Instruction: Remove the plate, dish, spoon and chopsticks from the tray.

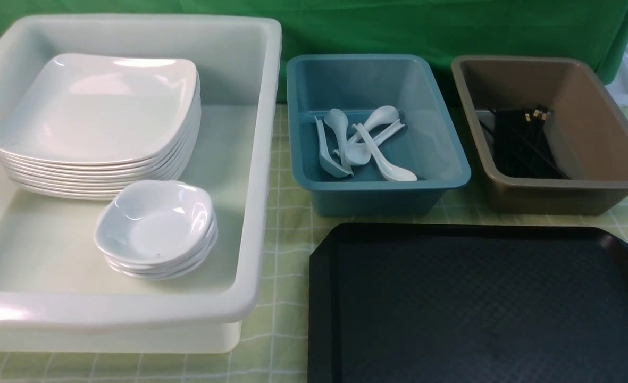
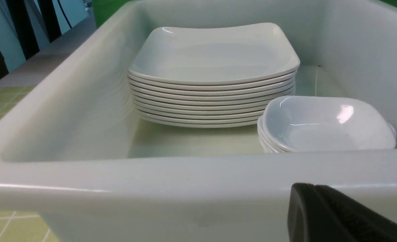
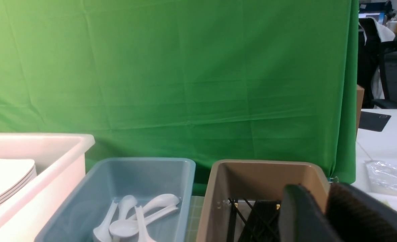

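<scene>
Left gripper (image 2: 339, 215): only one black finger shows at the edge of the left wrist view, just outside the near wall of the big white plastic bin (image 2: 185, 188). Jaws pressed together, nothing between them.

Right gripper (image 3: 322, 215): two black fingers with a narrow gap, slightly parted, pinching nothing. It sits on the near side of the brown plastic bin (image 3: 269, 168).

Neither gripper appears in the front view.

Large glossy white square plate (image 1: 98, 106): top of a neat stack, far left in the white bin (image 1: 255, 159). Small white rounded dish (image 1: 154, 221): top of a shorter stack just near-right of the plates, apparently touching their lower edges.

White plastic soup spoons (image 1: 361, 143): loose, crossed pile on the floor of the teal plastic bin (image 1: 452, 159), centre far.

Long thin black chopsticks (image 1: 521, 143): bundled in the brown bin (image 1: 601, 133), far right, gold tips toward the far wall.

Flat black textured tray (image 1: 478, 303): near right, surface bare, clipped corner facing the white bin.

Strips of green checked tablecloth (image 1: 282, 255) separate the tray and the bins. A green backdrop (image 3: 185, 84) closes the far side.
</scene>
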Robot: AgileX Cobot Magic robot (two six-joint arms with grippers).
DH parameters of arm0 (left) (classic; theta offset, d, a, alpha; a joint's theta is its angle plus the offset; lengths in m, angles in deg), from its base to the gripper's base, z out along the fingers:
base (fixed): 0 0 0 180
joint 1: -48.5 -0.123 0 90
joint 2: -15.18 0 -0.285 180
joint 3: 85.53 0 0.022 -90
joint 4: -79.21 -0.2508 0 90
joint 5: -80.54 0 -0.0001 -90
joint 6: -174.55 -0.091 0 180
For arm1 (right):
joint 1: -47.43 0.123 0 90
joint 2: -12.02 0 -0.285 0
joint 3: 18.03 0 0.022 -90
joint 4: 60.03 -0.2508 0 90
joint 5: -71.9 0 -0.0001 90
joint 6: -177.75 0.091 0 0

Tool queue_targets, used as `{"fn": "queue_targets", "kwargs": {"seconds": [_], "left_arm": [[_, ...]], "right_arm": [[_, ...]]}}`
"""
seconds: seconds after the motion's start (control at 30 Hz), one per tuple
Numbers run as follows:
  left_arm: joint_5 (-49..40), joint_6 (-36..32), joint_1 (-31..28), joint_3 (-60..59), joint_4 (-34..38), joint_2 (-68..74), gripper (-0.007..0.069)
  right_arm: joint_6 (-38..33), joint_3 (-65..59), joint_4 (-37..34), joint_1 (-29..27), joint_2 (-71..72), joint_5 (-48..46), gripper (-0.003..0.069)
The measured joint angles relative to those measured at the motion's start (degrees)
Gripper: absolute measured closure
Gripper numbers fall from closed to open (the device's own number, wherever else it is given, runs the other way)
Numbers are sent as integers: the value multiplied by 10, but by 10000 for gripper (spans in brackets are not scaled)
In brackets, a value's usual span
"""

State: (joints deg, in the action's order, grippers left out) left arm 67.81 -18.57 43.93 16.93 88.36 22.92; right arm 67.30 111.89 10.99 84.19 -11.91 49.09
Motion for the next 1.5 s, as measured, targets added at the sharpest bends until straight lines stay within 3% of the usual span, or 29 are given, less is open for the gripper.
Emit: {"fn": "queue_targets", "kwargs": {"seconds": [0.8,0.9,1.0,1.13,1.2,1.33,1.5], "left_arm": [[0,0,0,0,0,0,608],[0,0,0,0,0,0,608],[0,0,0,0,0,0,608],[0,0,0,0,0,0,608],[0,0,0,0,0,0,608],[0,0,0,0,0,0,608],[0,0,0,0,0,0,608]], "right_arm": [[-12,0,-2,0,0,-5,461],[-29,0,-52,0,0,-11,459],[-172,0,-224,0,0,25,452],[-598,-5,-605,0,0,141,442],[-707,-6,-723,0,-1,177,442],[-769,-6,-793,0,-1,220,433],[-786,-6,-804,0,-1,224,425]]}}
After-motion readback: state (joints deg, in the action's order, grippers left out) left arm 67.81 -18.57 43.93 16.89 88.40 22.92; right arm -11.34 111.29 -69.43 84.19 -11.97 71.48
